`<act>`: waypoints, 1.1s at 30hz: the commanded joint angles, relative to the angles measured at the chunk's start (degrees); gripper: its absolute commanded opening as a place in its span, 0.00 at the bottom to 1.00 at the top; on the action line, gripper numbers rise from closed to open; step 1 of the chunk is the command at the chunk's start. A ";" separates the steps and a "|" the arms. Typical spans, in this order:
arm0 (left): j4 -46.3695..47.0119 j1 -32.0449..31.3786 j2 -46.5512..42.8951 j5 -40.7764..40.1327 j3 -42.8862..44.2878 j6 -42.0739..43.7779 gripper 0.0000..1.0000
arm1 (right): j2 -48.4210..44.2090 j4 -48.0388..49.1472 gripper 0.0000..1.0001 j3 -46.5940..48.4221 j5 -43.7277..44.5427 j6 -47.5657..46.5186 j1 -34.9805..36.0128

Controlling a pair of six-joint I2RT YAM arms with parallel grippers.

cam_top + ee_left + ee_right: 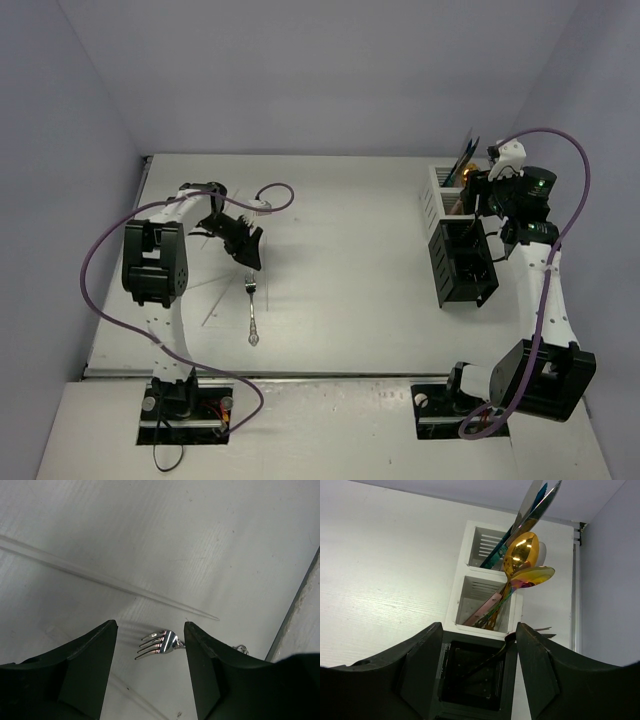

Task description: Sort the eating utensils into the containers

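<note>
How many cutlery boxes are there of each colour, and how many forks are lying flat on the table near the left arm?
white box: 1
black box: 1
fork: 1
Total: 3

I was driving the rig in what looked like a robotics lab test cell: a bare white tabletop [340, 230] boxed in by plain pale lavender-grey panel walls [300, 70]. A white-and-black left robot arm [155, 262] and its right-hand twin [548, 290] were bolted to black base plates [185, 412] at the near edge. Looping purple cables [86, 268] trailed from them under flat, even light.
</note>
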 commanded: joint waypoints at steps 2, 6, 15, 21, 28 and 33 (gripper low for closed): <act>-4.78 1.37 0.87 2.70 3.17 4.96 0.51 | -1.47 2.29 0.57 3.38 -0.47 -0.40 0.80; -6.43 1.48 2.20 2.20 2.39 6.90 0.49 | -1.36 2.12 0.57 3.69 -0.38 -0.31 1.08; -6.93 1.65 2.17 1.06 -0.29 7.98 0.34 | -2.20 1.87 0.56 4.44 -1.26 0.21 2.18; -7.02 2.15 0.85 -1.62 0.87 6.19 0.12 | -3.43 1.64 0.56 5.22 -2.12 0.81 5.04; -11.82 3.06 -6.52 -4.42 11.94 5.24 0.00 | -4.42 1.24 0.56 9.00 -4.31 5.71 10.92; -18.37 3.00 -9.68 -2.90 28.01 5.60 0.00 | -3.69 1.13 0.56 12.12 -7.19 13.70 18.33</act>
